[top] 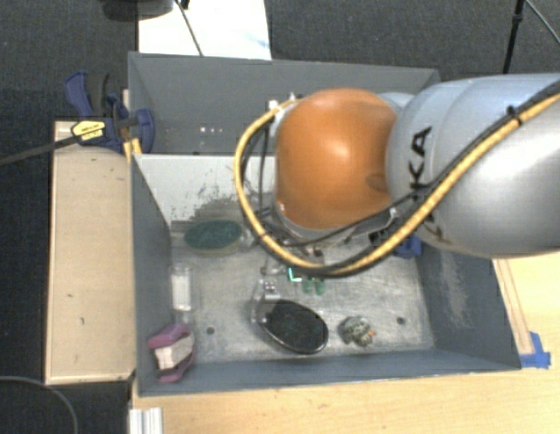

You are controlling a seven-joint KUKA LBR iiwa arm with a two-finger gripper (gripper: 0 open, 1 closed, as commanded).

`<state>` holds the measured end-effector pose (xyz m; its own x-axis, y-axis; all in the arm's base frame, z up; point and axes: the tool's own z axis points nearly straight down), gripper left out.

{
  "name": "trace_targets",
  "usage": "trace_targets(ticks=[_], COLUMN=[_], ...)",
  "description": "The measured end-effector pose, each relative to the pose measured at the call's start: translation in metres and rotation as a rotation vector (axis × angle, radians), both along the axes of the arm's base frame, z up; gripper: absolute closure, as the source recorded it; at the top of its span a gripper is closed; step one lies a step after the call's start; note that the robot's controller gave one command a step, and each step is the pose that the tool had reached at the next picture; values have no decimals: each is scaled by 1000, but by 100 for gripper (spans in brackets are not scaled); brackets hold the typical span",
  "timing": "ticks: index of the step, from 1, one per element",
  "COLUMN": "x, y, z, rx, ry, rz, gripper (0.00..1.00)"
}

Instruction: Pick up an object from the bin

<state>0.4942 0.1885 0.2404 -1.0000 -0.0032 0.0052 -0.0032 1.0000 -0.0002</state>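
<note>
Gripper: low in bin, approx. centre, below orange wrist cover and looped cable.
Open/closed state: cannot tell, since the cover hides most of the assy.
Gripper tip sits just beside the upper-left edge of a black oval pad; contact cannot be confirmed.

Pad lies flat on bin floor, front-centre.
Small green piece: just behind pad, near gripper.
Grey-green lump: right of pad, apart from it.
Clear vial: by left wall.
Dark green disc: back-left of floor.
Purple-and-white item: front-left corner, well apart from gripper.
</note>
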Motion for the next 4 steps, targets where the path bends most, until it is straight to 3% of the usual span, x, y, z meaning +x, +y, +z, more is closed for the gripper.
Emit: trace_targets(ticks=[1,2,3,4], x=[4,-5,-5,-4], y=[-64,-61,-60,-51], z=[-58,-168,-167,-16], rx=[-1,2,6,2], ry=[-3,-18,-19,-14], rz=[226,590,583,656], gripper=[0,0,100,100])
